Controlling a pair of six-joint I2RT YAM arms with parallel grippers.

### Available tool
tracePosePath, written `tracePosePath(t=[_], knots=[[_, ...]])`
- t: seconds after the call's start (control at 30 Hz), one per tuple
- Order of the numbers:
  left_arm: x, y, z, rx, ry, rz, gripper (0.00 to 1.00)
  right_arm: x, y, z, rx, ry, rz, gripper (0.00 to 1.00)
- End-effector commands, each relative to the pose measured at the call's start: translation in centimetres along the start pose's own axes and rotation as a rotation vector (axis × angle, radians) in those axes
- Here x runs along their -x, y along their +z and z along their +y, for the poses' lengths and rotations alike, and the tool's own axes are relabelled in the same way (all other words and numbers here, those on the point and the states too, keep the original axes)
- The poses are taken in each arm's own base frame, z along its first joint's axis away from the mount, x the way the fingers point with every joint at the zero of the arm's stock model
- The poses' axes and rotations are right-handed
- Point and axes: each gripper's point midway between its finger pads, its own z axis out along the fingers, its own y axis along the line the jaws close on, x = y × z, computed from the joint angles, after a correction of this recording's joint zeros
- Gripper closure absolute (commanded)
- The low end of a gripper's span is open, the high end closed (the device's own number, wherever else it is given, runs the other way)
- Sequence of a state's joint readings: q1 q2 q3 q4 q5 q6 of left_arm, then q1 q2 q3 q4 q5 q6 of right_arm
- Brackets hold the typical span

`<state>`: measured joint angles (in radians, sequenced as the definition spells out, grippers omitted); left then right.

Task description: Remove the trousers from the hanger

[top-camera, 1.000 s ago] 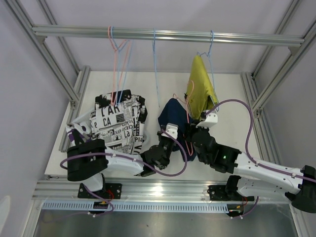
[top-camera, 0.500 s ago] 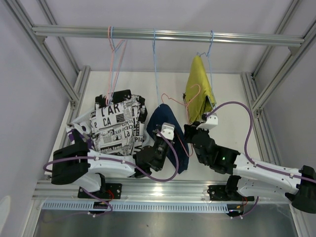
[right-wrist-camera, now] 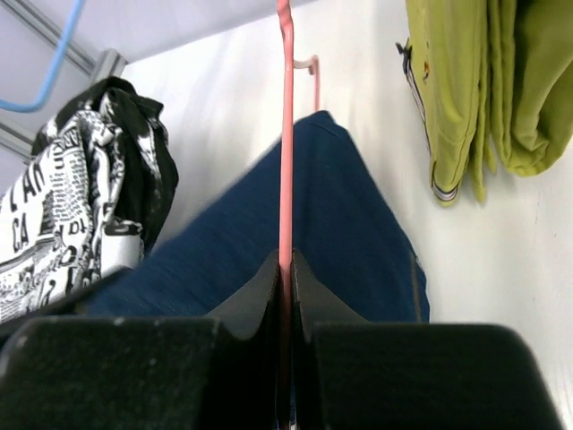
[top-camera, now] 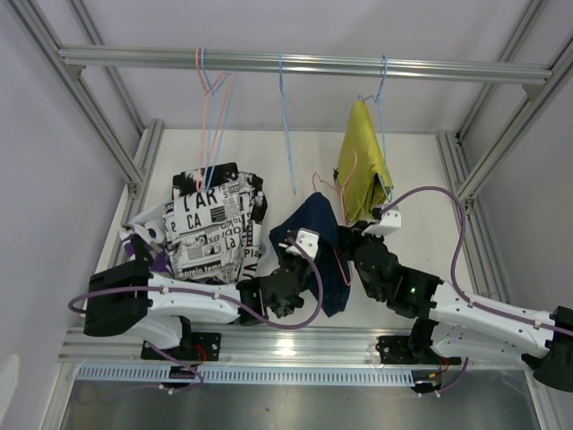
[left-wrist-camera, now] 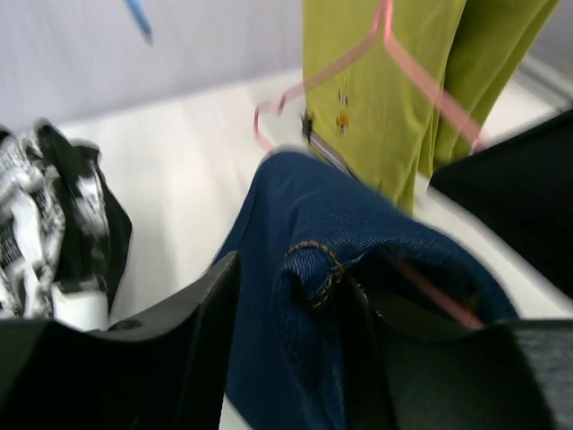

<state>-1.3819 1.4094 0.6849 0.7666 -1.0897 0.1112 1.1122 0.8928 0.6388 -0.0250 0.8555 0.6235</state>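
Observation:
The navy trousers (top-camera: 313, 219) are draped over a pink hanger (top-camera: 338, 190) low above the table, between my two grippers. My left gripper (top-camera: 301, 266) is shut on a fold of the navy cloth (left-wrist-camera: 295, 269), near a stitched hem. My right gripper (top-camera: 351, 240) is shut on the pink hanger's wire (right-wrist-camera: 286, 134), which runs straight up from its jaws over the navy trousers (right-wrist-camera: 358, 233). The yellow trousers (top-camera: 363, 161) hang folded on a blue hanger at the right. The white trousers with dark print (top-camera: 213, 224) lie in a pile at the left.
An empty pink hanger (top-camera: 211, 90) and an empty blue hanger (top-camera: 285, 116) hang from the metal rail (top-camera: 304, 63). Frame posts stand at both sides of the white table (top-camera: 421, 179). The yellow trousers (right-wrist-camera: 466, 90) hang just behind the right gripper.
My left gripper has drawn the navy trousers toward the near edge and slightly left. The pink hanger in my right gripper has swung left and then partly back.

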Motion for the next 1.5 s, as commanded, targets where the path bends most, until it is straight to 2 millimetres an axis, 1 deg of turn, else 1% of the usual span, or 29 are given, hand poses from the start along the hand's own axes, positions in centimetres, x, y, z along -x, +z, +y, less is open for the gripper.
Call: tracePosePath(t=[0.0,0.03,0.07,0.1,0.23,0.27,0.33,0.43,0.47,0.53,0.67,0.7,0.73,0.9,1.0,1.03,1.1,1.13,1.17,1.23,1.27,1.3,1.33,1.37,1.43,1.47], knots=[[-2.3,-0.6,-0.1,0.022,-0.094,0.086,0.5,5.3,-0.8,1.8,0.041,0.111,-0.114,1.0],[-2.8,-0.6,0.0,0.027,-0.092,0.098,0.48,5.7,-0.9,1.9,0.041,0.099,-0.118,1.0],[-3.5,-0.7,0.0,0.031,-0.095,0.116,0.47,6.6,-1.1,2.3,0.051,0.11,-0.129,1.0],[-4.0,-0.8,-0.1,0.035,-0.089,0.131,0.47,7.0,-1.3,2.7,0.063,0.112,-0.128,1.0],[-5.1,-0.7,-0.5,0.045,-0.087,0.16,0.46,8.6,-2.0,3.6,0.086,0.126,-0.143,1.0],[-5.3,-0.7,-0.6,0.048,-0.095,0.161,0.45,8.4,-2.3,3.5,0.084,0.109,-0.13,1.0],[-5.5,-0.7,-0.9,0.034,-0.104,0.161,0.43,8.7,-2.5,3.4,0.083,0.11,-0.134,1.0],[-4.9,-0.6,-2.0,-0.019,-0.16,0.148,0.36,8.7,-2.7,3.4,0.083,0.107,-0.131,1.0],[-4.8,-0.7,-2.6,-0.051,-0.191,0.156,0.36,8.7,-2.8,3.2,0.078,0.105,-0.132,1.0],[-4.6,-0.9,-3.0,-0.073,-0.221,0.163,0.34,8.6,-2.8,2.9,0.068,0.101,-0.132,1.0],[-3.7,-0.9,-3.5,-0.098,-0.276,0.141,0.33,8.3,-2.9,2.8,0.074,0.11,-0.126,1.0],[-3.8,-0.7,-3.5,-0.096,-0.273,0.137,0.33,8.2,-2.9,2.8,0.075,0.119,-0.123,1.0],[-3.3,-0.6,-3.9,-0.108,-0.295,0.121,0.33,8.1,-2.9,2.8,0.078,0.122,-0.119,1.0],[-3.7,0.2,-5.3,-0.139,-0.314,0.116,0.32,7.8,-3.0,3.2,0.092,0.14,-0.108,1.0],[-3.3,0.9,-6.1,-0.15,-0.335,0.107,0.31,7.7,-3.2,3.4,0.098,0.147,-0.102,1.0],[-3.9,1.2,-6.3,-0.147,-0.319,0.116,0.31,7.8,-3.3,3.5,0.105,0.152,-0.1,1.0],[-4.1,1.9,-6.3,-0.129,-0.313,0.117,0.31,7.8,-3.4,3.7,0.109,0.151,-0.098,1.0],[-4.6,2.4,-6.3,-0.114,-0.312,0.122,0.31,7.9,-3.5,3.6,0.11,0.152,-0.099,1.0],[-5.1,2.6,-5.9,-0.097,-0.31,0.129,0.32,7.9,-3.8,3.8,0.121,0.157,-0.098,1.0],[-5.3,3.4,-4.9,-0.064,-0.35,0.126,0.34,8.1,-4.0,4.1,0.133,0.164,-0.096,1.0],[-5.9,3.6,-4.3,-0.048,-0.347,0.13,0.35,8.0,-4.2,4.2,0.142,0.166,-0.089,1.0],[-6.1,4.1,-3.5,-0.026,-0.354,0.125,0.36,8.0,-4.3,4.3,0.146,0.168,-0.088,1.0],[-5.8,4.5,-3.3,-0.019,-0.368,0.113,0.38,7.9,-4.4,4.5,0.154,0.175,-0.085,1.0],[-6.0,4.8,-3.0,-0.009,-0.365,0.111,0.38,7.9,-4.5,4.6,0.16,0.181,-0.081,1.0],[-5.6,5.4,-3.0,0.0,-0.367,0.093,0.4,7.5,-4.6,4.6,0.164,0.191,-0.069,1.0],[-5.9,5.6,-3.0,0.006,-0.361,0.091,0.41,7.3,-4.7,4.7,0.167,0.195,-0.066,1.0]])
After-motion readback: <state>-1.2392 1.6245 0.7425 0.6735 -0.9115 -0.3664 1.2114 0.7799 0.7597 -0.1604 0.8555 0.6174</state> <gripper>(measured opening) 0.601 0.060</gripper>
